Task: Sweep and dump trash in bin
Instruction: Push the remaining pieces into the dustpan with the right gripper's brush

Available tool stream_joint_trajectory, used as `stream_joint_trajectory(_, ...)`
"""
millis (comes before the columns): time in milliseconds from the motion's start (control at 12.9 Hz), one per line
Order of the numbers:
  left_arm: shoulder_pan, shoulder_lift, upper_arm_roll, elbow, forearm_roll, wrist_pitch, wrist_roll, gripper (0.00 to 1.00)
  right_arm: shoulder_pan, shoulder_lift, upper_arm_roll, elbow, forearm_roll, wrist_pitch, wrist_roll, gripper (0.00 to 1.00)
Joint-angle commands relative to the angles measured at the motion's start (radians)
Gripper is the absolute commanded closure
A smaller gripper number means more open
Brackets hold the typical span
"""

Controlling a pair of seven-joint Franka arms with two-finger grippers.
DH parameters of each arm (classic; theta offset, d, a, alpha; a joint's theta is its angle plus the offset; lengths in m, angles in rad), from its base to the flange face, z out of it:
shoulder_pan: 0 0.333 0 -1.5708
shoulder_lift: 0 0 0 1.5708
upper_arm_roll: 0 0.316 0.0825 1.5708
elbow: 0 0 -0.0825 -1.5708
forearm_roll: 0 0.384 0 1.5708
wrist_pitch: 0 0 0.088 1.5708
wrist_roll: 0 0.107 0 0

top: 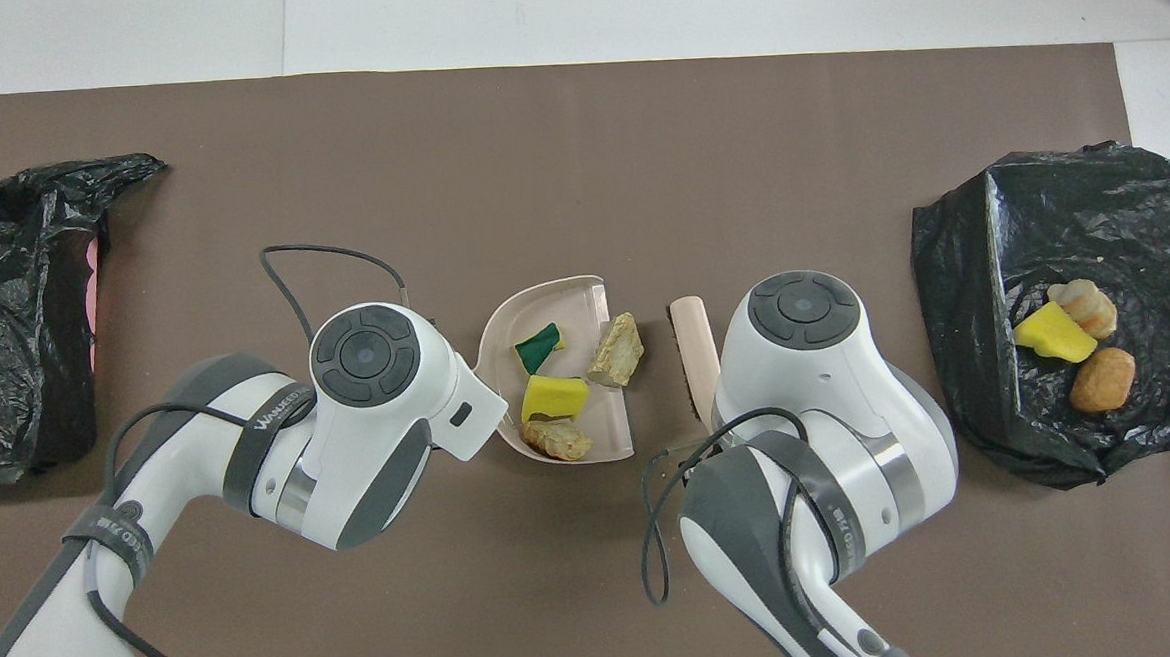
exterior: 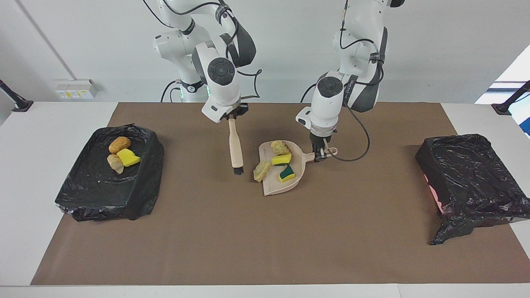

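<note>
A brown mat (exterior: pixel 248 231) covers most of the desk, and its edge farthest from the robots is bare along its whole length, with wide open mat between the middle and each end. A bin lined with black plastic (exterior: pixel 108 182) sits at the right arm's end and holds three scraps (exterior: pixel 120 154); a second black-bagged bin (exterior: pixel 470 182) sits at the left arm's end. The beige dustpan (exterior: pixel 278 187) lies mid-mat with sponge pieces (exterior: pixel 282 159) and a bread-like chunk (exterior: pixel 280 147) in it; another chunk (exterior: pixel 261 170) straddles its straight lip. The left gripper (exterior: pixel 319 155) is pinched on the dustpan's handle. The right gripper (exterior: pixel 232 117) is clamped on the brush (exterior: pixel 236 145), which hangs bristles-down just beside that lip.
</note>
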Motion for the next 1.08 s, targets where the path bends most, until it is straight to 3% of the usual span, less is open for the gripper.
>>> stream_joint_trajectory(0,-0.003,-0.040,0.000,-0.057,-0.013,0.010,-0.013,1.00,0.053,0.015,0.005,-0.012,0.096,0.047,0.039,1.00)
stream_joint_trajectory(309,0.000,-0.042,0.000,-0.058,-0.013,0.010,-0.006,1.00,0.109,0.020,0.005,0.017,0.207,0.071,0.125,1.00)
stream_joint_trajectory(696,0.042,-0.030,0.000,-0.043,-0.013,0.030,0.092,1.00,0.123,0.023,0.005,0.048,0.133,0.046,0.133,1.00)
stream_joint_trajectory(1005,0.116,-0.046,0.003,-0.022,-0.015,0.014,0.221,1.00,0.124,-0.041,0.005,0.097,0.090,-0.099,0.183,1.00)
